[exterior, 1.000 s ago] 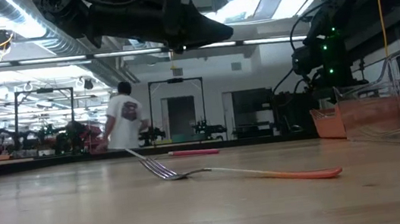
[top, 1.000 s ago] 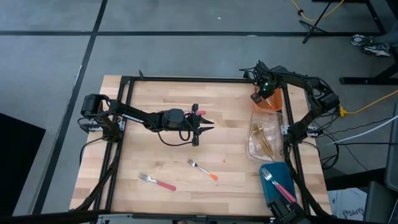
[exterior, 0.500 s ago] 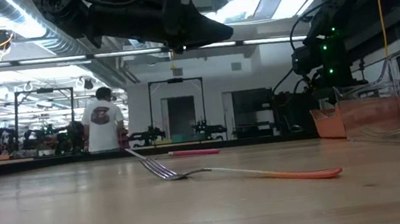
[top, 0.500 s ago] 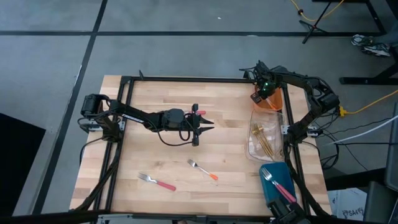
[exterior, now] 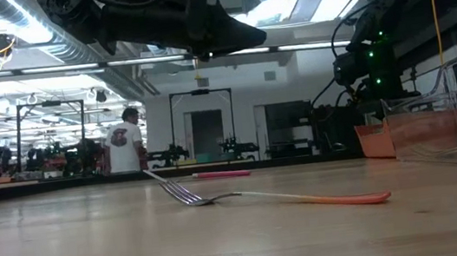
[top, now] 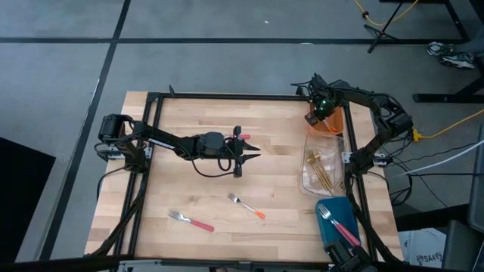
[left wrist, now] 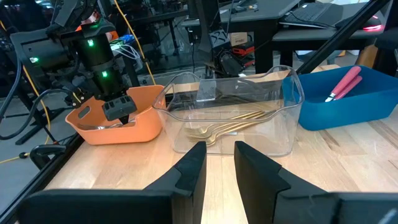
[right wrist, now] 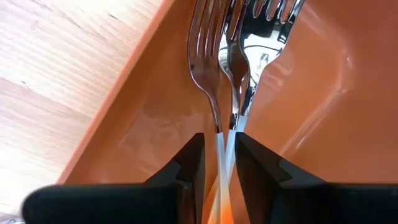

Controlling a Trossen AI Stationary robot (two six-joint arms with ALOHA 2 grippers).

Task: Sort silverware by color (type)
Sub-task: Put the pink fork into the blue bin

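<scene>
R gripper, upper right over orange bin, fingers barely apart round two forks, prob. dropping them there w/ matching color.

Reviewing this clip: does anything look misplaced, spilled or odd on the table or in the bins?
Nothing looks spilled or damaged. Three pieces remain unsorted on the table: an orange-handled fork, a pink-handled fork and another pink-handled piece. Gold forks lie in the clear bin, pink-handled pieces in the blue bin, and the right gripper is over the orange bin.
</scene>
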